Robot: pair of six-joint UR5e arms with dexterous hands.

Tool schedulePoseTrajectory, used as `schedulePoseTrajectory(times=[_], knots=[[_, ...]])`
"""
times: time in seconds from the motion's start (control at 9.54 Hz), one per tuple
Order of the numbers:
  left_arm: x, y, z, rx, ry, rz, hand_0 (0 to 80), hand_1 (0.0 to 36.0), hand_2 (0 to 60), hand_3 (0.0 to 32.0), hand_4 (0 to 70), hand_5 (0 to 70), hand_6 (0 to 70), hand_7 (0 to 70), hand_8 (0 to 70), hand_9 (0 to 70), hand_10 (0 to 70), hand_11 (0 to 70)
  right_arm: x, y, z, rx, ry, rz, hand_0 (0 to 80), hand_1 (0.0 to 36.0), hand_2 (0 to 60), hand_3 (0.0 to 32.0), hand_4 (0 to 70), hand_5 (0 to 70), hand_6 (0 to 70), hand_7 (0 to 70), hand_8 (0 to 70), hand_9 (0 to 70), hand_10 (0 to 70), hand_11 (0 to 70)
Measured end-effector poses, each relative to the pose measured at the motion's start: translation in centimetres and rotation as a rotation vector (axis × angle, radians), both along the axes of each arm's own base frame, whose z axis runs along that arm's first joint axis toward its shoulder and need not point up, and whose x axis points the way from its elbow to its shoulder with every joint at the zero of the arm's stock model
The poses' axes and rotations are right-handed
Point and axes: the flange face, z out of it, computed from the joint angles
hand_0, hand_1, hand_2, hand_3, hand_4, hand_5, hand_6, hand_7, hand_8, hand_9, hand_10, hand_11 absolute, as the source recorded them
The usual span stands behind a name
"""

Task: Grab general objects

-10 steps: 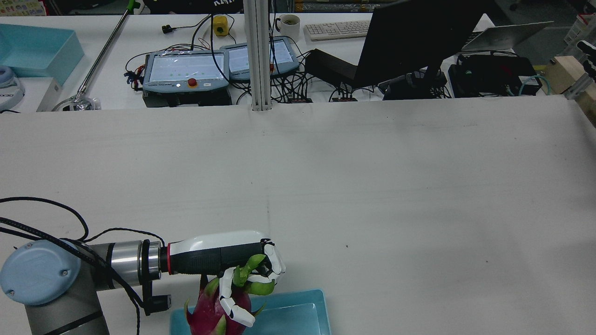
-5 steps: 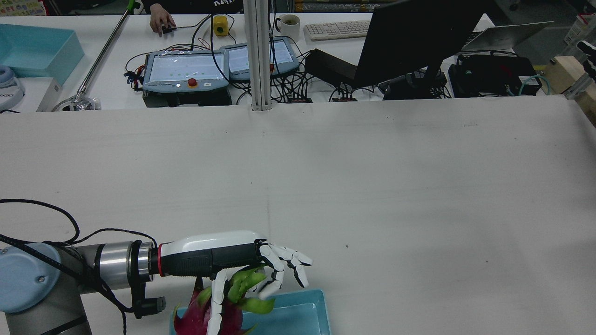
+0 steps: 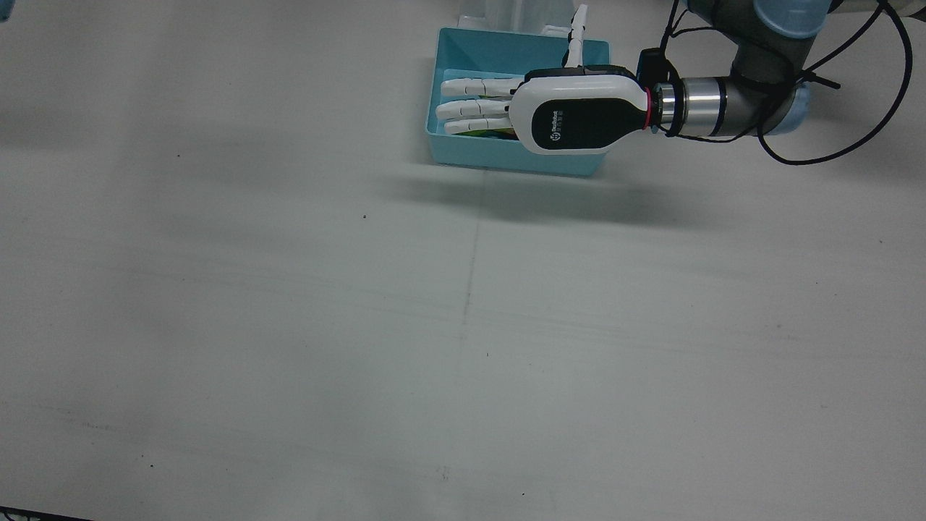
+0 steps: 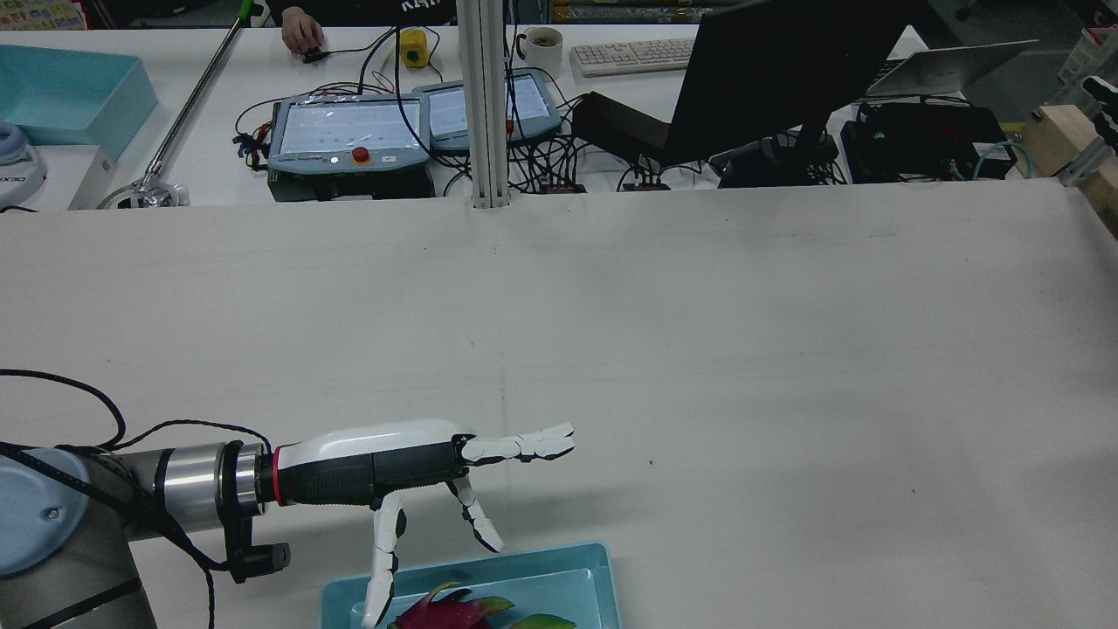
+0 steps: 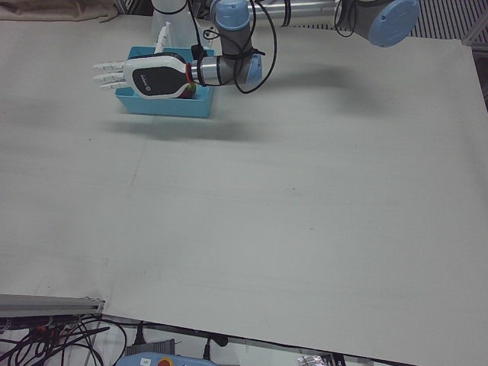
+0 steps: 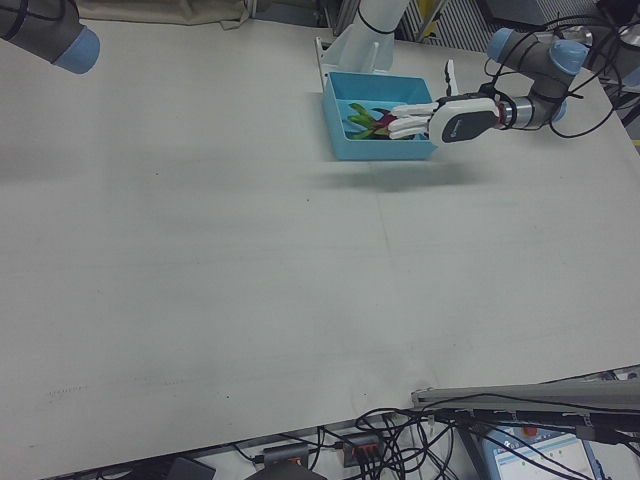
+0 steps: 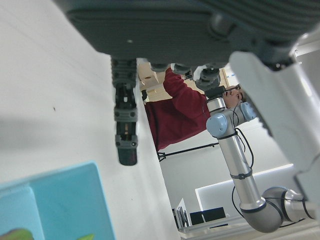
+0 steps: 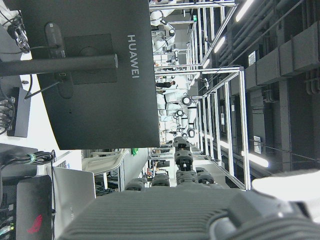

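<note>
The dragon fruit point(image 4: 454, 611) lies inside the blue bin point(image 3: 448, 155), and the left hand point(image 4: 410, 472) hovers above with fingers spread and empty, so the task looks essentially finished, with only withdrawal left.

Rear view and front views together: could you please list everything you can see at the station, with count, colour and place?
Dragon fruit: one, magenta with green scales, lying inside the bin.
Bin: one, light blue, on the table's robot side, by the left arm's pedestal.
Table: one, off-white, otherwise bare.
Control tablets: two, grey-blue, on the bench beyond the table.
Monitor: one, black, on that bench, seen from behind.
Keyboard: one, white, far end of that bench.
Mug: one, white, left of the keyboard.
Left robot hand: white and black, open, fingers spread above the bin, holding nothing.
Right robot hand: only its own camera shows a dark blurred part; state unclear.
</note>
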Motion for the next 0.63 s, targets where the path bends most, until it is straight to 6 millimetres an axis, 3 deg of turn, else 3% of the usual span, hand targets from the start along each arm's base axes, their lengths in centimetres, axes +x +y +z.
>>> schedulePoseTrajectory(times=[0.31, 0.63], knots=[[-4.9, -7.6, 3.2, -0.038, -0.050, -0.153, 52.0, 18.8, 0.0, 0.0, 1.4, 11.7, 0.0, 10.0, 0.0, 0.6, 0.0, 0.0, 0.0, 0.0, 0.0, 0.000, 0.000, 0.000, 0.0, 0.0, 0.0, 0.0, 0.0, 0.0, 0.0, 0.0, 0.0, 0.0, 0.0, 0.0], [-12.5, -14.8, 5.7, -0.060, -0.067, -0.327, 51.6, 18.1, 0.0, 0.0, 2.8, 11.6, 0.0, 9.3, 0.0, 0.4, 0.0, 0.0, 0.0, 0.0, 0.0, -0.001, 0.000, 0.000, 0.0, 0.0, 0.0, 0.0, 0.0, 0.0, 0.0, 0.0, 0.0, 0.0, 0.0, 0.0]])
